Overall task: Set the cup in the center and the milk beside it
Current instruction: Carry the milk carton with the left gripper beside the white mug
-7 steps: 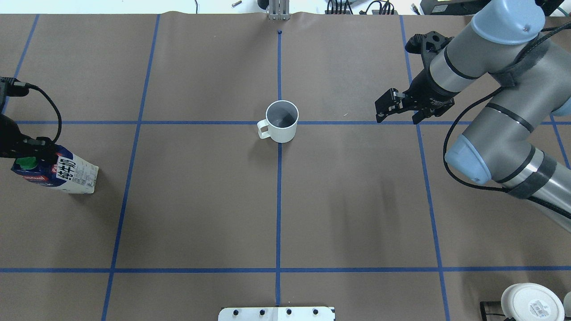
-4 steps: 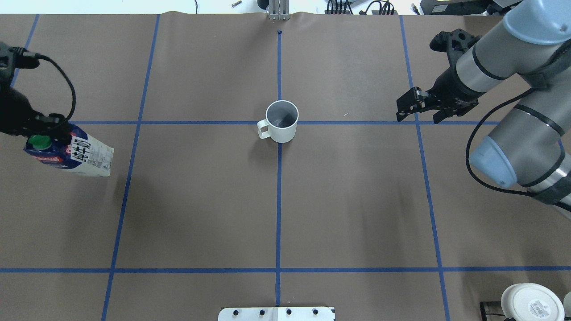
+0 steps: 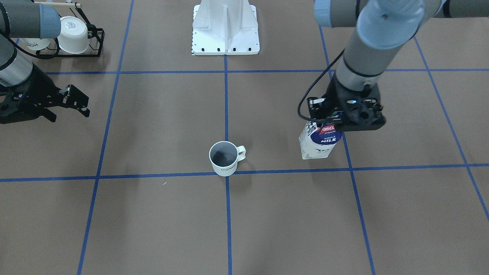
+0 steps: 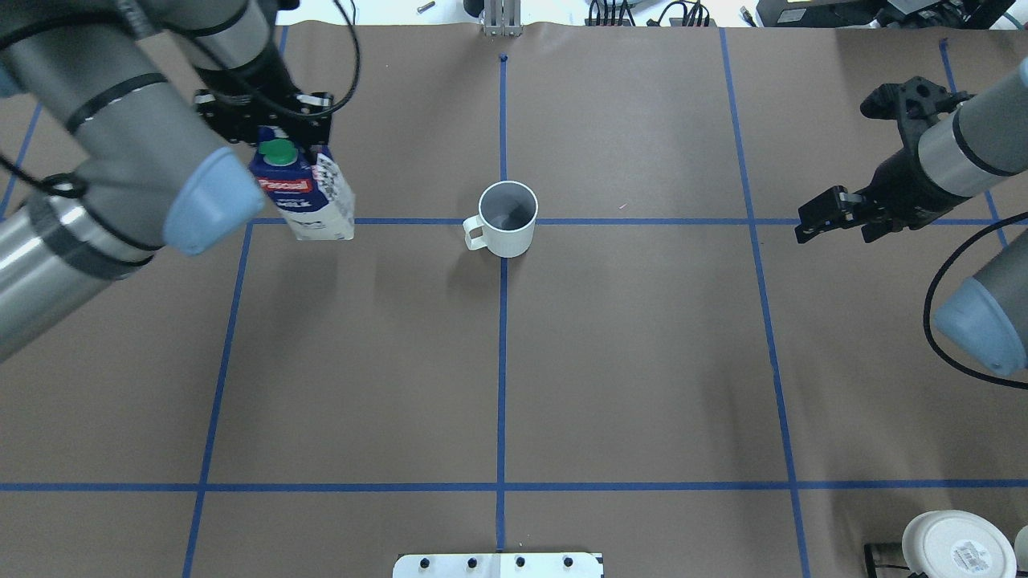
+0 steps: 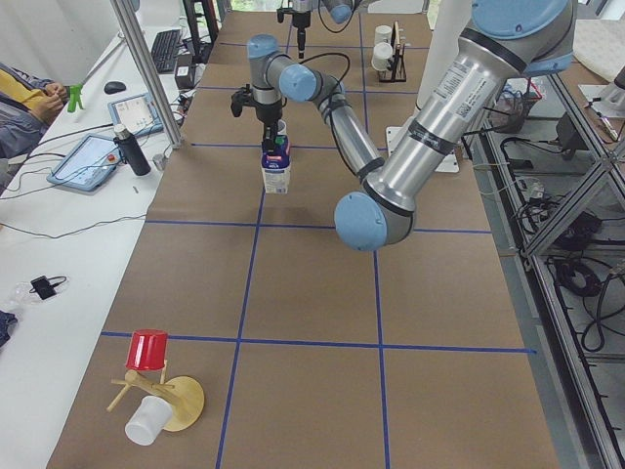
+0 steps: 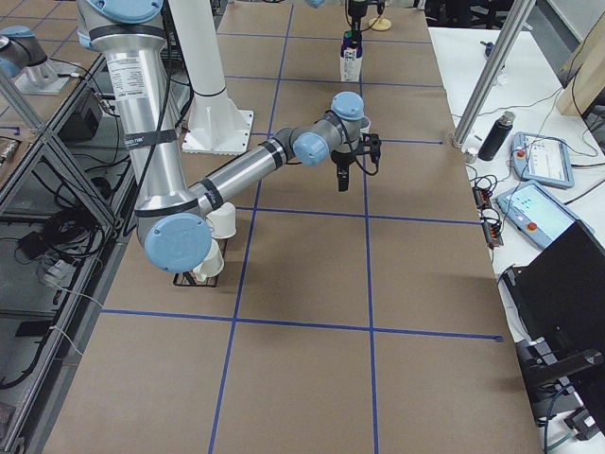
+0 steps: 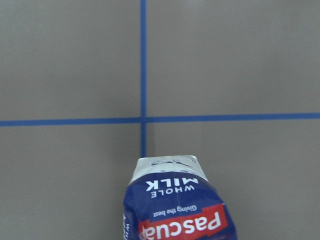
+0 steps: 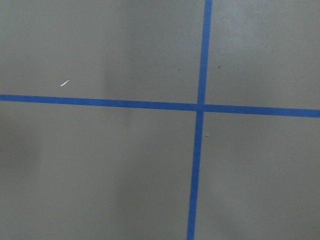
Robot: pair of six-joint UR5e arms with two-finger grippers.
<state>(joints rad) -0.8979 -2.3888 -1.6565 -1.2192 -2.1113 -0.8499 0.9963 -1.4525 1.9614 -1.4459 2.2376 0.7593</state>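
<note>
One wide gap betw. milk (image 4: 309, 201) & cup (image 4: 507, 221).

Counted one mug (image 4: 507, 218) standing by itself on one table (image 4: 642, 361), and one milk carton (image 4: 303, 193). Tallied two robot arms, the left arm (image 4: 104, 104) and the right arm (image 4: 972, 136), with one gripper apiece: the left gripper (image 4: 273, 132) and the right gripper (image 4: 813, 218). Found two more white mugs (image 3: 74, 36) (image 3: 32, 42) on one black wire rack (image 3: 76, 55). Spotted one red cup (image 5: 147, 349), one white cup (image 5: 146, 421) and one wooden stand (image 5: 184, 401).
</note>
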